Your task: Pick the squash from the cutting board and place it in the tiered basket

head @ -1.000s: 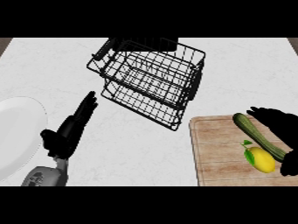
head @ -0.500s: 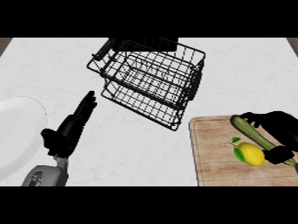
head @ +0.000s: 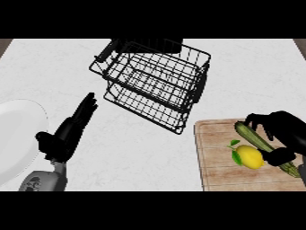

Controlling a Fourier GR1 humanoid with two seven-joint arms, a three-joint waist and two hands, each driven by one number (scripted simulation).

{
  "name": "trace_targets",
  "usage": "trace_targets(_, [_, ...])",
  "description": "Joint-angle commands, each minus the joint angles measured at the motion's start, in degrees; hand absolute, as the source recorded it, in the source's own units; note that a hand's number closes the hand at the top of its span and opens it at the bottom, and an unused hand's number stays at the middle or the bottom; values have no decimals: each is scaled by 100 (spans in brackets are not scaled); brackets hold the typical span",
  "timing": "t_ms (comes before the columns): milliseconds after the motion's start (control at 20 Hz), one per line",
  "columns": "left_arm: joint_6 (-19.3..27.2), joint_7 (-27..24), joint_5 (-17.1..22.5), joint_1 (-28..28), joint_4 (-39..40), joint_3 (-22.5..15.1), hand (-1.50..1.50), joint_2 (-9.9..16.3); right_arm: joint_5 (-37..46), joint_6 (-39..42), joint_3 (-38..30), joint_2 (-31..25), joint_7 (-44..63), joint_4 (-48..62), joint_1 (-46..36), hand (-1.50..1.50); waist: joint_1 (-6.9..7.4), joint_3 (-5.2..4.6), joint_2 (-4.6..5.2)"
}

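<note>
So the counter (head: 148, 148) is the big pale slab everything sits on. The wire basket (head: 156, 85) stands well away from the right hand (head: 289, 134), up and off to its left, tilted in this view with its tiers open on top, which I'd guess is why the squash can just be lowered in from above. The white plate (head: 9, 139) lies right beside the left hand (head: 69, 132), on its outer side, and has no part in this job.

The cutting board (head: 215, 157) lies directly under the right hand. That hand arches over the squash (head: 255, 139), fingers curling down on its far side and thumb on the near side, closing round the middle. Looks like a grasp in the making, not a lift. A lemon (head: 249, 156) sits touching the squash, just left of the thumb, so it might get nudged.

The left hand rests with fingers straight and pressed together, holding nothing.
</note>
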Motion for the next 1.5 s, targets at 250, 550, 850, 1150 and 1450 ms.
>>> trace_targets(250, [249, -143, -141, 180, 144, 157, 0, -68, 303, -541, -982, 788, 2472, -875, 1206, 150, -521, 5, -68])
trace_targets(550, [200, -7, -58, 132, -63, 153, 0, -83, 87, -888, -1320, 1896, 3913, -2806, 1725, 150, -330, 12, -66])
trace_targets(850, [291, -179, -256, -44, 321, -2, 0, -282, -408, -935, -927, 2692, 4284, -4715, 1622, 150, -195, 16, -7])
trace_targets(1150, [-36, -229, -131, -156, 422, 79, 0, -120, 363, 234, 54, 2892, 6471, -5711, -100, 150, 48, 9, 32])
trace_targets(1450, [-15, -145, -206, -70, 199, -4, 0, -165, -30, 443, 72, 2903, 8105, -4729, -2517, 150, 86, 15, 20])
